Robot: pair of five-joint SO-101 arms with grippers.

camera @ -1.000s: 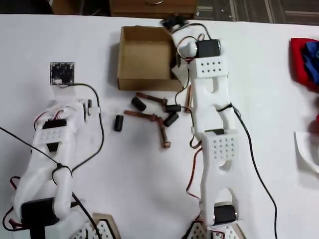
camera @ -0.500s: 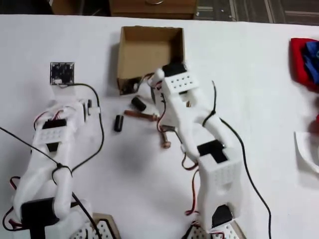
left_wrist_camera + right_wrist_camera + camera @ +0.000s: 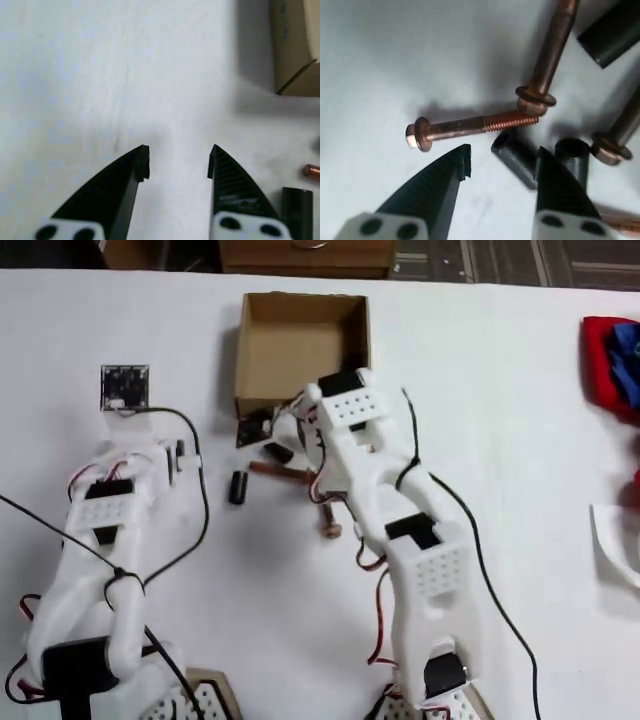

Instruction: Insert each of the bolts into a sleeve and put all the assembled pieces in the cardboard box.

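The right gripper (image 3: 502, 162) was held wide open and empty, a black sleeve (image 3: 514, 154) lying between its jaws, a copper bolt (image 3: 465, 127) just beside. Picking was judged in hand; closure on the sleeve was called for next.

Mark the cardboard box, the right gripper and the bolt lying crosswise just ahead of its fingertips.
cardboard box (image 3: 300, 350), high view, bare inner floor.
right gripper (image 3: 502, 160), right wrist view, midway between its fingertips.
bolt (image 3: 465, 127), right wrist view, middle of the shank.
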